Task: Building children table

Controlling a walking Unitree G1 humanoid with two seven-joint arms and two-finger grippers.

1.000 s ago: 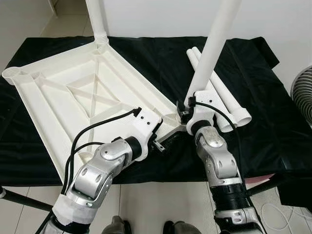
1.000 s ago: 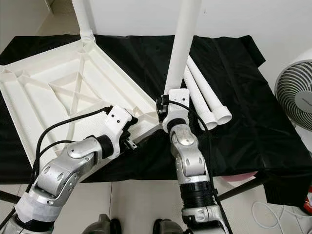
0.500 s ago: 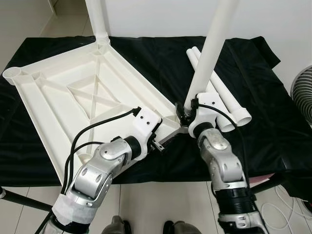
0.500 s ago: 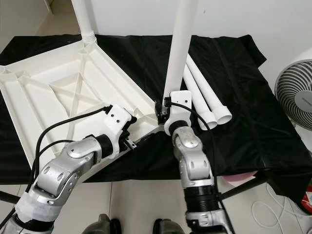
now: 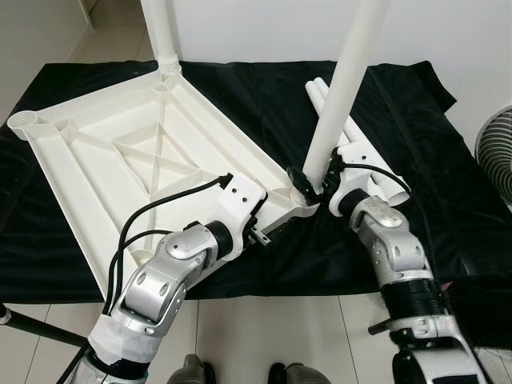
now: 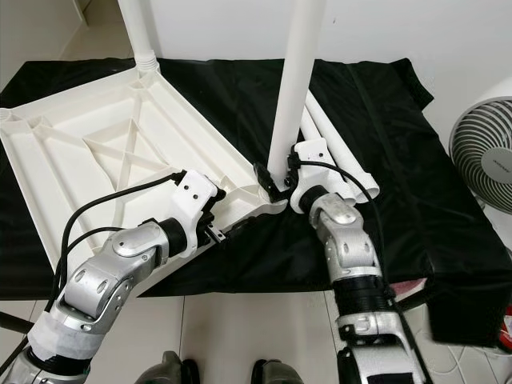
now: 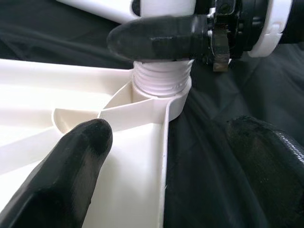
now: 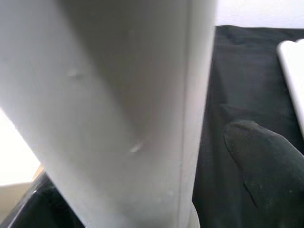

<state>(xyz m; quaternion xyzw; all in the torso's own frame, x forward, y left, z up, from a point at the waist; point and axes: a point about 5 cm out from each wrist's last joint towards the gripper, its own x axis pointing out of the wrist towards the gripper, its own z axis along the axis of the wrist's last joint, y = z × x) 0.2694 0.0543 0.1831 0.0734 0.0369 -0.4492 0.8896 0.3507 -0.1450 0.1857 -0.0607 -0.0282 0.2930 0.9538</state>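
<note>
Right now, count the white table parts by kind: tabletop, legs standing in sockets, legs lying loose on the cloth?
Tabletop: 1
Legs standing in corner sockets: 2, far leg and near leg with the right hand at its base
Loose legs lying on the black cloth: 2
Total: 5 parts

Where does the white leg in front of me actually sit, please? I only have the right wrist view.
Observer: The upright leg stands in the near corner socket of the upturned tabletop, threads still showing.
Operator: Thank you. What is the left gripper doing?
Observer: The left gripper straddles the tabletop's edge beside that socket, fingers open.
Operator: Are other legs left?
Observer: Two loose legs lie on the black cloth behind the right gripper; another leg already stands at the far corner.
</note>
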